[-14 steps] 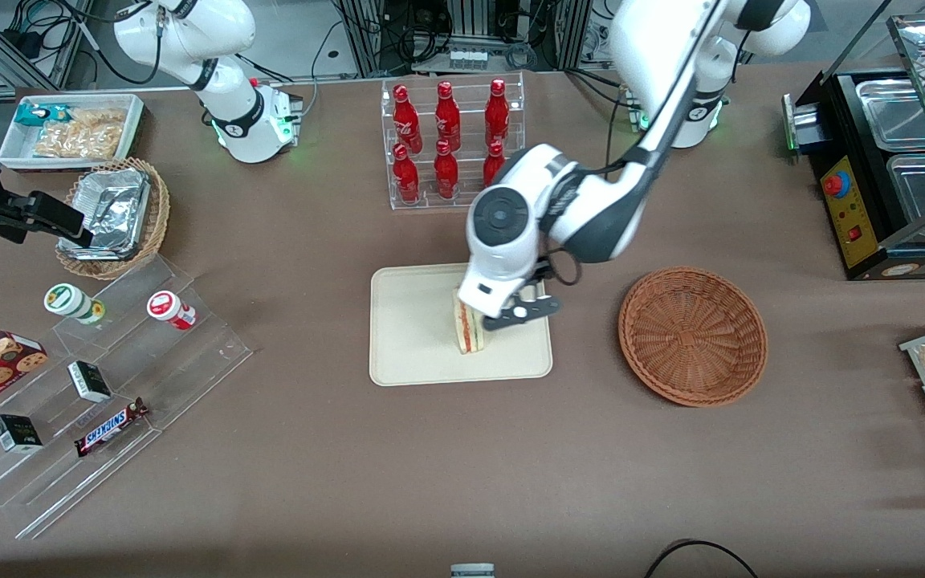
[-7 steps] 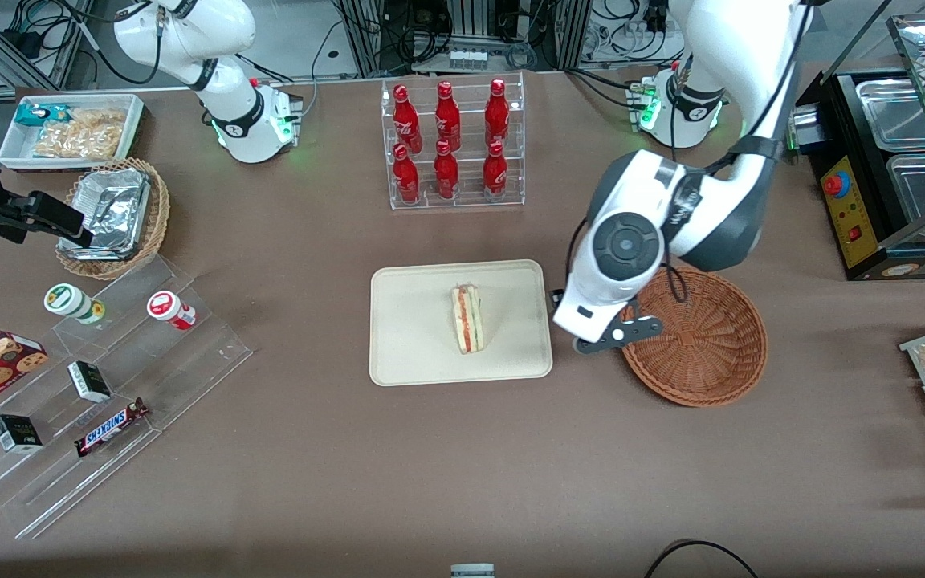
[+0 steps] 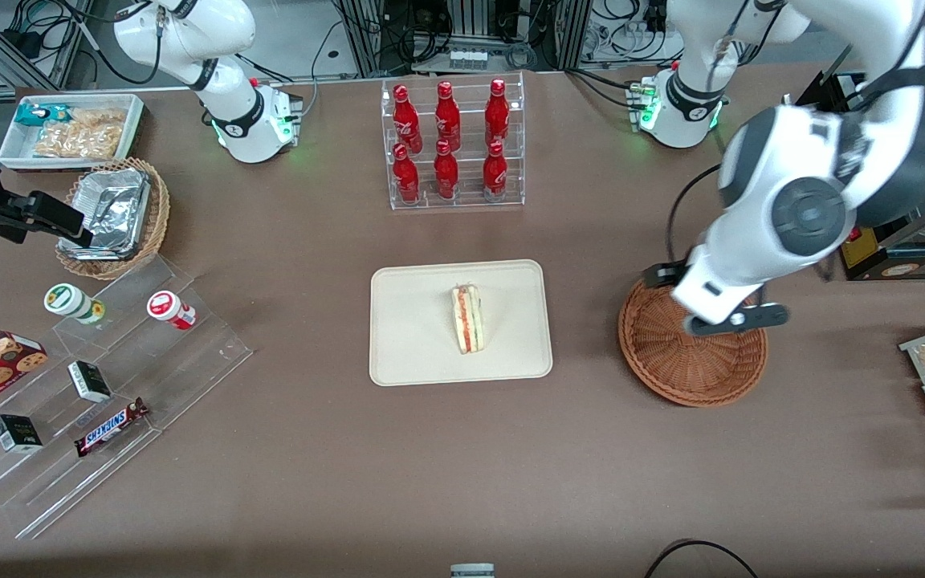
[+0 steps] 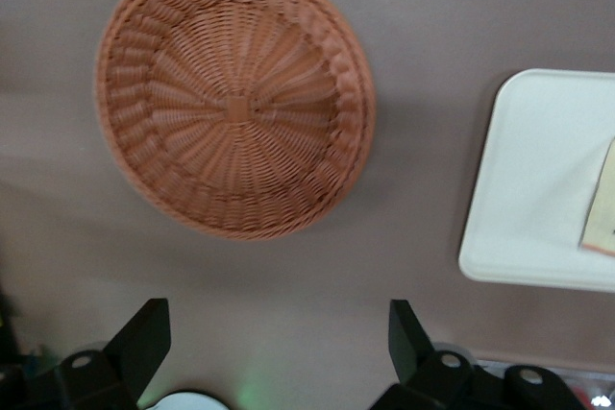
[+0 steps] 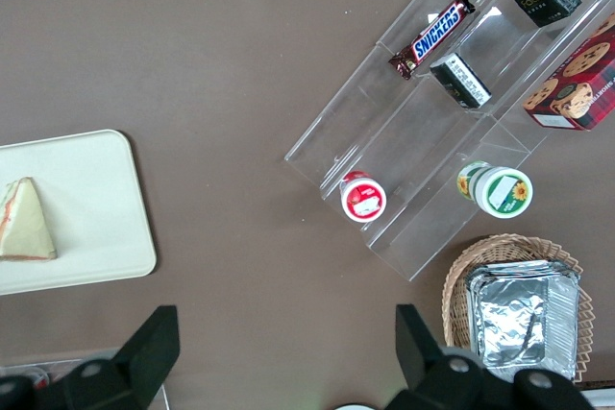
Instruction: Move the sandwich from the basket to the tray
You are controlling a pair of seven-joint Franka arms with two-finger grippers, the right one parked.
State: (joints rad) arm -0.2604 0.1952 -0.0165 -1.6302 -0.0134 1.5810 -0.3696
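Note:
The sandwich (image 3: 469, 319), a pale wedge with pink and red filling, lies on the cream-beige tray (image 3: 414, 321) in the middle of the table. It also shows in the left wrist view (image 4: 601, 213) and the right wrist view (image 5: 24, 223), on the tray (image 4: 538, 180) (image 5: 86, 199). The reddish-brown wicker basket (image 3: 695, 369) (image 4: 235, 108) stands beside the tray toward the working arm's end, with nothing in it. My left gripper (image 3: 711, 301) (image 4: 279, 333) hangs above the basket's rim farther from the front camera, open and empty.
A clear rack of red bottles (image 3: 450, 144) stands farther back than the tray. A stepped acrylic shelf with snacks (image 3: 101, 377), a tan foil basket (image 3: 113, 213) and a white bin (image 3: 73, 132) lie toward the parked arm's end. A black food warmer (image 3: 888, 160) stands near the working arm.
My gripper rose and moved away past the tray's edge to above the basket. The sandwich stays put on the tray.

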